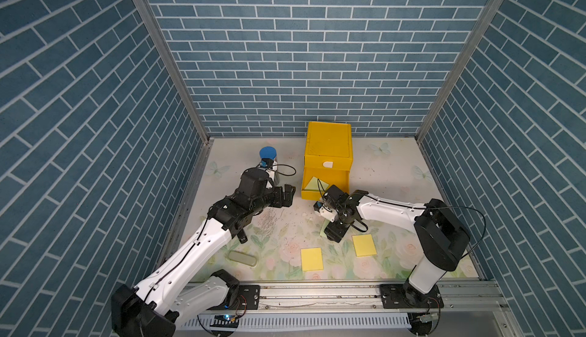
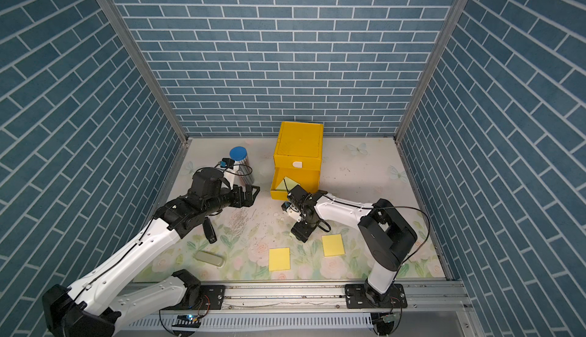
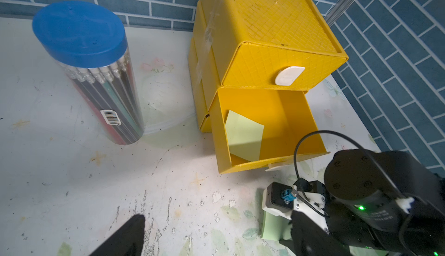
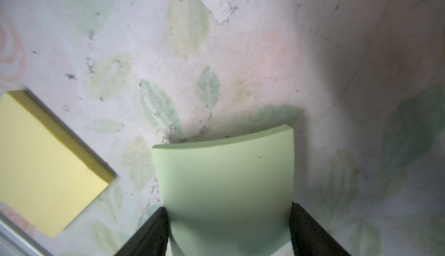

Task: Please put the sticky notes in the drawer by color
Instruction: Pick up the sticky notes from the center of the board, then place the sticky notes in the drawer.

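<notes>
The yellow drawer cabinet [image 1: 328, 148] [image 2: 299, 143] [image 3: 265, 26] stands at the back. One lower drawer [image 3: 289, 112] is pulled out, and a light green sticky note [image 1: 312, 183] [image 2: 285, 185] [image 3: 243, 136] leans inside it. In front of it my right gripper [image 1: 334, 232] [image 2: 302, 232] [image 4: 228, 206] points down at the mat, shut on another green sticky note [image 4: 226, 182] [image 3: 272, 226], which bows between the fingers. Two yellow sticky notes [image 1: 312, 258] [image 1: 364, 245] [image 2: 279, 258] [image 2: 333, 245] lie flat nearer the front. My left gripper [image 1: 287, 194] [image 2: 250, 194] hovers open left of the drawer, holding nothing.
A clear cylinder of pencils with a blue lid [image 1: 268, 156] [image 2: 238, 154] [image 3: 96, 74] stands left of the cabinet, behind my left arm. A grey-green oblong case [image 1: 242, 258] [image 2: 210, 258] lies at the front left. Blue brick walls close in three sides.
</notes>
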Controlling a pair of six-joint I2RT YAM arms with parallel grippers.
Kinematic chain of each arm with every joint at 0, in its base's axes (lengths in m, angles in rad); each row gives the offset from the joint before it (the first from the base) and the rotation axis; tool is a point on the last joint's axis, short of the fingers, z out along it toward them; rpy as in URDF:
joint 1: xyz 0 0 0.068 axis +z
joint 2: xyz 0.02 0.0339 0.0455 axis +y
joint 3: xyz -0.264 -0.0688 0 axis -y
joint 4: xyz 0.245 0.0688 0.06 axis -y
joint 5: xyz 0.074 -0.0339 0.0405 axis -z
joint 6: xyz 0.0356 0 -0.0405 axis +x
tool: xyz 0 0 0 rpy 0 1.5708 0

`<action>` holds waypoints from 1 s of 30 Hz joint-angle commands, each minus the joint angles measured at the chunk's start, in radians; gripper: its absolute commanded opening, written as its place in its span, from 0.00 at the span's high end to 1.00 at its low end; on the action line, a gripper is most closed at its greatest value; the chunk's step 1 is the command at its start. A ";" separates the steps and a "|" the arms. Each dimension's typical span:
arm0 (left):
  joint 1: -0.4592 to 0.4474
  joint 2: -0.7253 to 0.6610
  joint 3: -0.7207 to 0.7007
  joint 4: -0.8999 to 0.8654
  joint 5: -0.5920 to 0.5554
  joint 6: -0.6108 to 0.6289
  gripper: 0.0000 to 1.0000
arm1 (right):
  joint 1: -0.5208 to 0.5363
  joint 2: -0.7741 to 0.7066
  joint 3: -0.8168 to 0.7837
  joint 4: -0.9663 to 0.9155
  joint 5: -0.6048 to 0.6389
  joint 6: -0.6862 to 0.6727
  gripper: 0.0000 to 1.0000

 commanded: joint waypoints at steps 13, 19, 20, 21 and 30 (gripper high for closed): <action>-0.004 0.003 0.021 -0.003 0.010 -0.010 0.02 | 0.005 -0.162 0.206 -0.180 -0.104 0.040 0.22; -0.004 -0.025 0.076 -0.048 -0.033 0.004 0.02 | -0.012 -0.166 0.315 -0.201 -0.048 0.025 0.23; -0.004 -0.023 0.076 -0.048 -0.023 0.000 0.02 | -0.027 -0.162 0.334 -0.201 -0.045 0.023 0.22; -0.004 -0.022 0.074 -0.047 -0.013 -0.005 0.02 | -0.041 -0.157 0.344 -0.200 -0.045 0.023 0.23; -0.032 -0.001 0.053 -0.006 0.053 -0.032 0.02 | -0.192 -0.054 0.406 -0.167 -0.009 -0.021 0.22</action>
